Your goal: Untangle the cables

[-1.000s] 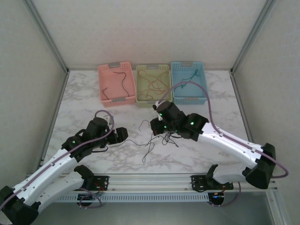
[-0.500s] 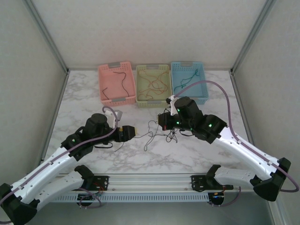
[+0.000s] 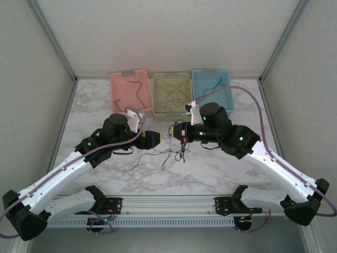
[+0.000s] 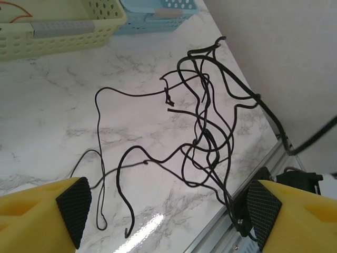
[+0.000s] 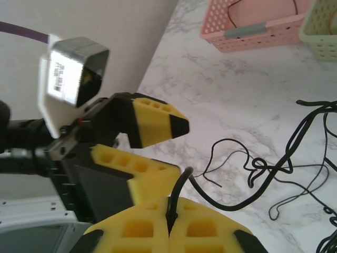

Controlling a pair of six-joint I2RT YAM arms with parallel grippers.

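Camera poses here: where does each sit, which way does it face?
Top external: above and behind the arm bases, looking down the marble table toward three baskets at the far edge; both arms show, left gripper open, right gripper shut.
Left wrist: on the left wrist, looking between its spread yellow fingers at the black tangle.
Right wrist: on the right wrist, looking over its shut fingers, which pinch a black cable, toward the left gripper and pink basket.
Shared: both wrist views see the tangle.

Bright, even diffuse light; shadows faint and soft; small glare patch on table [image 4: 150,226]; wrist-view foreground slightly blurred.
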